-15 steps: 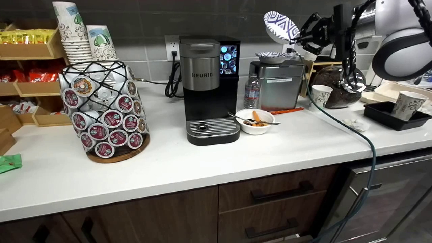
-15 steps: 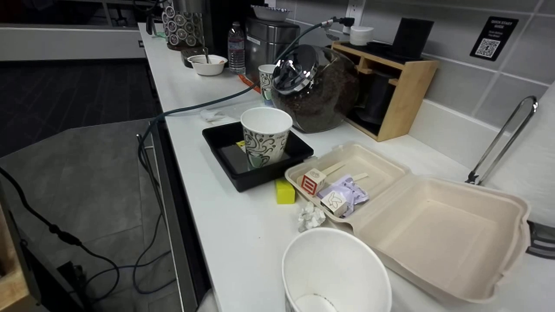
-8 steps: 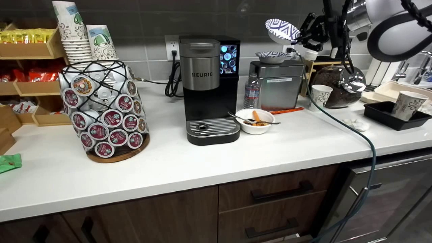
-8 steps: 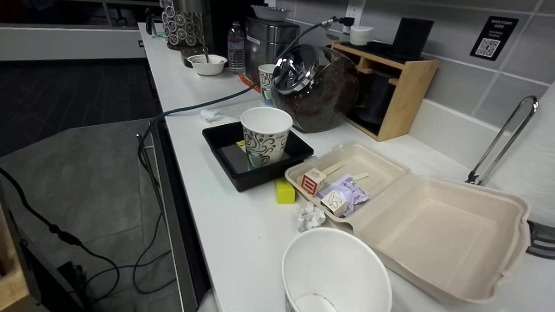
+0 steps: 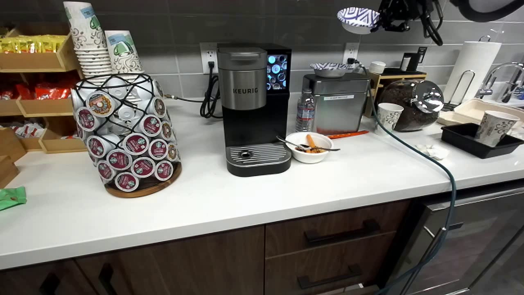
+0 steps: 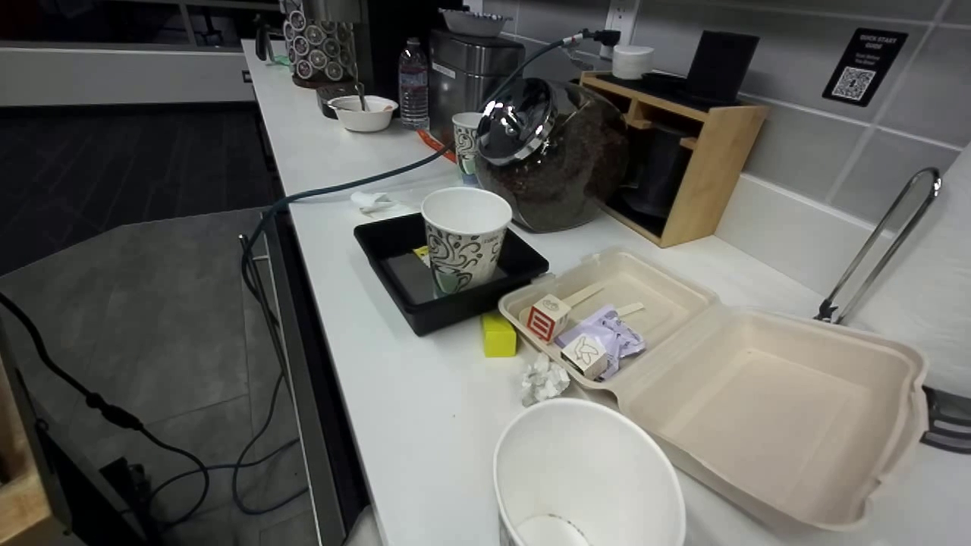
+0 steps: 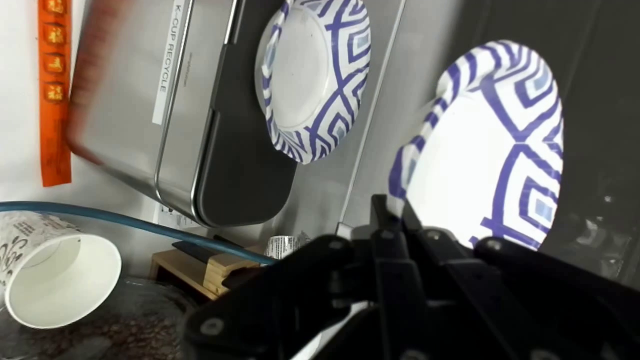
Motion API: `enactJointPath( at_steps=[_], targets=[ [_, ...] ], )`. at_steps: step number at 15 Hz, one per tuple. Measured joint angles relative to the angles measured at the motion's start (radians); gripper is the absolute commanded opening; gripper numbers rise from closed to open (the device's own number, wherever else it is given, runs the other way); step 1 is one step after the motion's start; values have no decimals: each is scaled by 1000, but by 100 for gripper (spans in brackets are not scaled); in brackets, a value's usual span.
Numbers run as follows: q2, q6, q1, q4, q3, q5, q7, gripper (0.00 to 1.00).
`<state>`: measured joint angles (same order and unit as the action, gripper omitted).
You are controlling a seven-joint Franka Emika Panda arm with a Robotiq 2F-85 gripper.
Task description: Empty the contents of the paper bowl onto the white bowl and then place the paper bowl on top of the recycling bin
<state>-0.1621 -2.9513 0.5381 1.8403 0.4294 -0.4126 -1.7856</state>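
My gripper (image 5: 376,23) is shut on the rim of a paper bowl (image 5: 358,20), white with a purple-blue pattern inside. It holds the bowl high above and beyond the recycling bin (image 5: 339,112), slightly tilted. In the wrist view, the gripper tips (image 7: 392,207) pinch the rim of the held paper bowl (image 7: 465,160); its inside looks patterned around a white centre, with nothing showing in it. A second patterned bowl (image 5: 330,73) sits on the bin lid, also in the wrist view (image 7: 300,70). The white bowl (image 5: 307,157) stands on the counter with orange pieces and utensils in it.
A Keurig machine (image 5: 243,82) and a water bottle (image 5: 305,112) stand beside the bin. A teal cable (image 5: 434,162) runs from the wall outlet across the counter. A paper cup (image 5: 387,116), a glass jar (image 5: 403,106) and a black tray (image 5: 479,141) are to the right.
In an exterior view, my gripper has risen and moved somewhat right with the paper bowl still held. The bowl has turned from steeply tilted to more level. The counter items have not moved.
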Motion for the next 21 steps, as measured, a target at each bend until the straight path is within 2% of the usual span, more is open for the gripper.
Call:
enactJointPath(
  at_steps=[6,10,14,15,18,21],
  targets=[
    [-70,36,-13,-43,44,30,27,1],
    [-184,82,-75,-177,-1,-3,-18,1],
    [-285,190,-125,-318,-34,-5,-19,1],
    [-300,204,-168,-345,-79,37,3,1],
    [-328,234,-343,-407,-276,182,79,1],
    [-356,293,-445,-458,-386,262,113,1]
  ],
)
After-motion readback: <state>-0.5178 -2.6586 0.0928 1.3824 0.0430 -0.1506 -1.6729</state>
